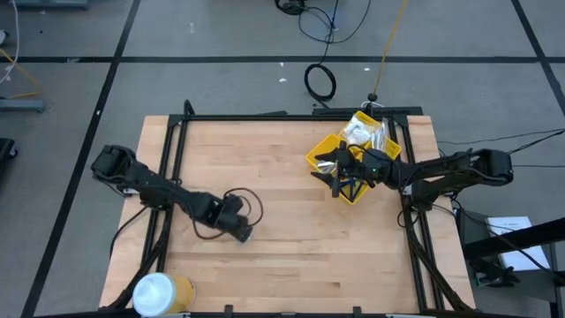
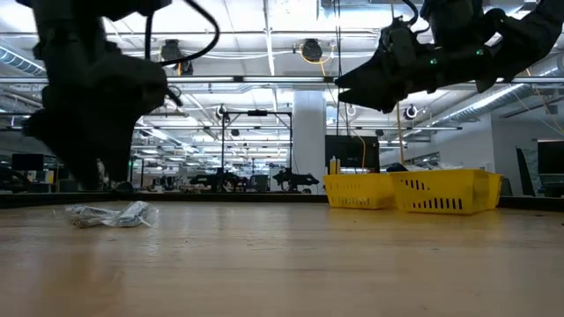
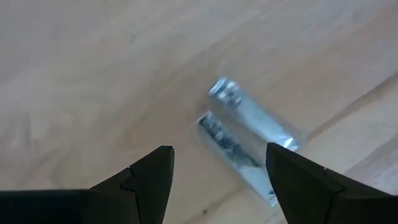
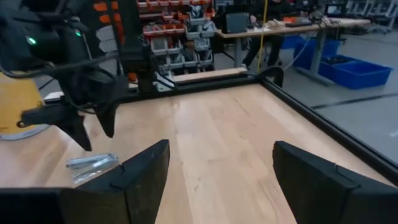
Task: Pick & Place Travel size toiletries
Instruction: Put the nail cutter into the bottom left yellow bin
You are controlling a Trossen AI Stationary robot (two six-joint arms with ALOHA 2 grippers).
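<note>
The left gripper [image 3: 217,171], fingers spread and empty, hovers just above the clear packet of silvery tubes [image 3: 252,140], which lies slantwise between them.

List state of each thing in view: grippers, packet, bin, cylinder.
left gripper: open, hovering above the packet, not touching it
clear packet: lying flat on the table, holds silvery tubes, not gripped
right gripper: open, empty, above the bin
yellow bin: upright at the table's far right, white packets inside
white-and-yellow cylinder: at the table's near left edge, untouched
</note>
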